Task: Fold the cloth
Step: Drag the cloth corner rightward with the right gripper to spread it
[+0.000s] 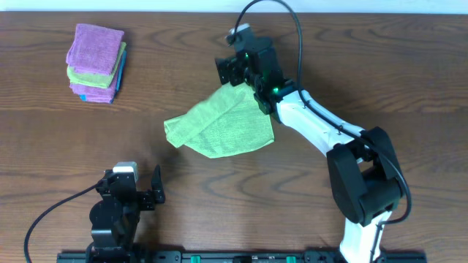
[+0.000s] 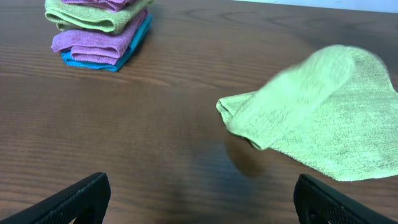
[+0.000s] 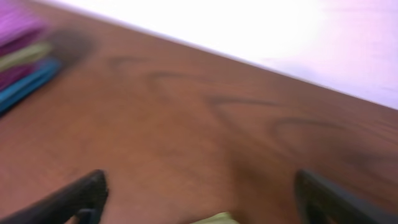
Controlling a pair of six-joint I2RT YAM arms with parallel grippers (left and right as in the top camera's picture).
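**Overhead view.** The green cloth (image 1: 223, 124) lies loosely bunched near the centre of the table (image 1: 58, 139). Its far corner sits directly under the right end effector (image 1: 232, 73), and contact cannot be judged from here. The left end effector (image 1: 131, 184) rests near the front edge, well apart from the cloth. A stack of folded cloths (image 1: 96, 63) occupies the far left.

**Left wrist view.** The left end effector (image 2: 199, 199) has its fingers apart, with nothing between them. The cloth (image 2: 323, 118) lies ahead to the right, its near edge doubled over and its upper part blurred.

**Right wrist view.** This view is heavily blurred. The fingers (image 3: 81, 196) stand apart, and a sliver of green at the lower edge between them appears unclamped.

**Step in hand.** The step is probably securing a corner. It is best done by pinching a single layer at the very corner, then carrying it low across to the opposite edge so that the edges align.
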